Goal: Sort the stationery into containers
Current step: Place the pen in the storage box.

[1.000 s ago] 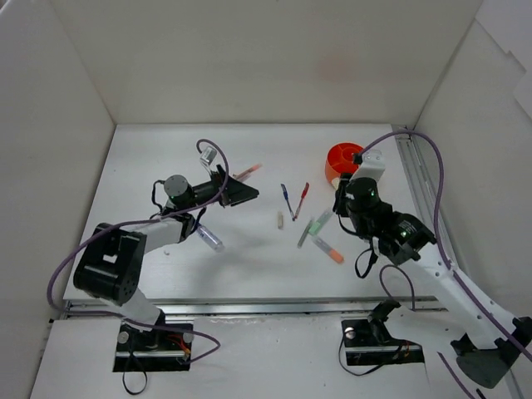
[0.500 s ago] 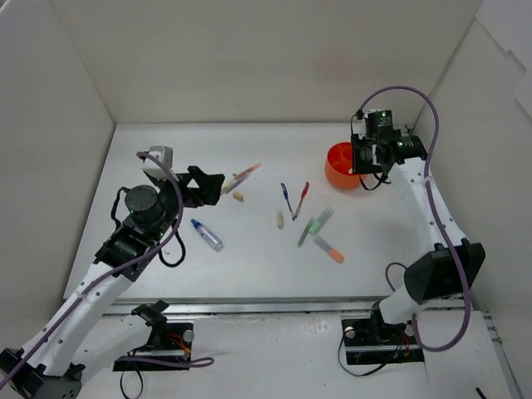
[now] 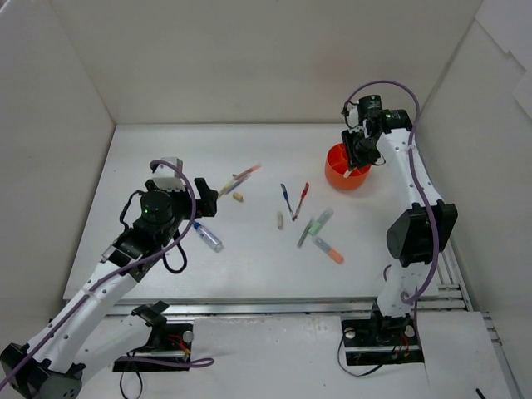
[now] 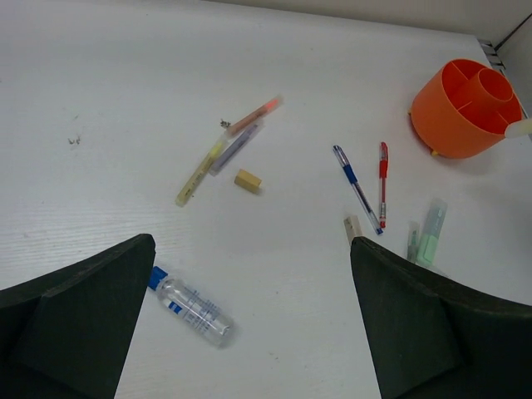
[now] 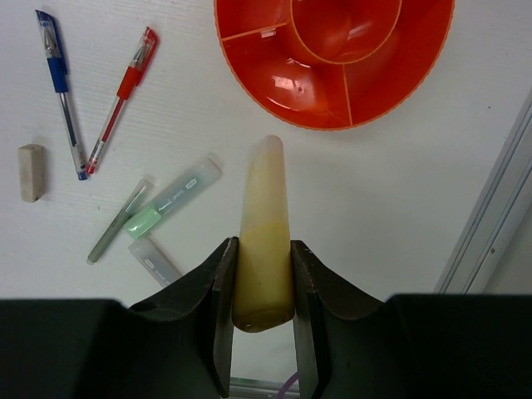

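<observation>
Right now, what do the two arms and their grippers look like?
The left arm and right arm are built of slim white links joined by bulky black joint housings. A thin purple cable loops along each. The left gripper and right gripper each have two broad matte-black fingers. No markings are legible.

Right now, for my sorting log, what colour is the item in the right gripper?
Pale creamy yellow item, clearest in the right wrist view.

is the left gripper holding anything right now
No, in the left wrist view the left gripper stands wide open with nothing between its fingers, and the blue-capped tube lies loose on the table.
</observation>
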Controlling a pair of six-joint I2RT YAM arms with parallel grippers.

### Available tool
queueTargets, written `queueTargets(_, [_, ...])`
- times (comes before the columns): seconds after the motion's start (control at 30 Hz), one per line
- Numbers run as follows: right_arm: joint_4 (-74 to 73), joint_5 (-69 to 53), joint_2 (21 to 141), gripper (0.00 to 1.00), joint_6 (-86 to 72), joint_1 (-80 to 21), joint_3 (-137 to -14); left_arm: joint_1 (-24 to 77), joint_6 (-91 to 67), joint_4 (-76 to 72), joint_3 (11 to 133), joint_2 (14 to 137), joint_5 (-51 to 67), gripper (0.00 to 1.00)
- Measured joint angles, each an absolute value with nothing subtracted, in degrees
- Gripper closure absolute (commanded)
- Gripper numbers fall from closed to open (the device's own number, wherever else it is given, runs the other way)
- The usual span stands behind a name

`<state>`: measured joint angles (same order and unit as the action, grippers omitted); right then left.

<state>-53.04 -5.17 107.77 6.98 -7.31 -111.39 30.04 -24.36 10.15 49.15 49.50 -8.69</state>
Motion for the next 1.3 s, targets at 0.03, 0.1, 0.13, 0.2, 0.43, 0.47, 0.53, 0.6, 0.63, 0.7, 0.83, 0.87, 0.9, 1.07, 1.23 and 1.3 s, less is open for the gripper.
queueTargets(0.03, [-53.4, -5.0, 108.2, 1.00, 7.0, -7.2, -111.9, 30.0, -24.2, 10.1, 49.1, 49.1, -9.0, 0.01])
queueTargets(0.1, [-53.7, -4.3, 109.1, 1.00, 7.0, -7.0, -113.2, 30.0, -24.2, 10.1, 49.1, 48.6, -9.5, 0.01])
queueTargets(0.13, [-53.8, -4.1, 109.6, 1.00, 6.9, -6.9, -113.8, 30.0, -24.2, 10.1, 49.1, 48.6, -9.8, 0.01])
queueTargets(0.2, [-53.9, -3.9, 110.5, 1.00, 6.9, -6.6, -114.3, 30.0, -24.2, 10.3, 49.1, 48.6, -10.5, 0.00])
queueTargets(0.43, [-53.8, -3.4, 114.8, 1.00, 5.6, -5.6, -116.6, 30.0, -24.2, 10.5, 49.0, 48.6, -11.1, 0.01])
queueTargets(0.47, [-53.7, -3.3, 115.0, 1.00, 5.2, -5.6, -116.6, 30.0, -24.2, 10.5, 49.0, 48.6, -11.1, 0.01])
queueTargets(0.53, [-53.0, -3.2, 115.0, 1.00, 4.2, -5.6, -116.6, 30.0, -24.1, 10.5, 49.0, 48.7, -11.0, 0.01])
queueTargets(0.6, [-51.7, -3.2, 115.0, 1.00, 3.2, -5.6, -116.4, 30.0, -24.1, 10.5, 49.0, 48.9, -10.9, 0.01])
queueTargets(0.63, [-51.2, -3.2, 115.0, 1.00, 2.9, -5.6, -116.4, 30.0, -24.1, 10.5, 49.0, 49.0, -10.7, 0.01])
queueTargets(0.7, [-50.4, -3.2, 115.0, 1.00, 2.1, -5.4, -116.4, 30.0, -24.1, 10.5, 49.0, 49.2, -10.5, 0.01])
queueTargets(0.83, [-49.3, -3.3, 115.0, 1.00, 0.6, -4.8, -116.3, 30.0, -24.0, 10.5, 49.0, 49.5, -10.3, 0.00])
queueTargets(0.87, [-49.1, -3.2, 115.0, 1.00, 0.2, -4.6, -116.2, 30.0, -24.0, 10.5, 49.0, 49.5, -10.3, 0.01])
queueTargets(0.9, [-48.9, -3.2, 115.0, 1.00, -0.2, -4.4, -116.2, 30.0, -24.0, 10.5, 49.0, 49.5, -10.3, 0.01])
queueTargets(1.07, [-48.2, -3.2, 115.0, 1.00, -1.7, -3.7, -115.3, 30.0, -23.6, 10.5, 49.0, 49.6, -10.3, 0.01])
queueTargets(1.23, [-48.0, -3.2, 115.0, 0.88, -2.6, -3.4, -114.3, 30.0, -23.2, 10.5, 49.0, 49.9, -10.4, 0.01])
queueTargets(1.3, [-47.7, -3.2, 115.0, 0.78, -2.9, -3.4, -113.9, 30.0, -23.2, 10.5, 49.0, 50.0, -10.4, 0.00])
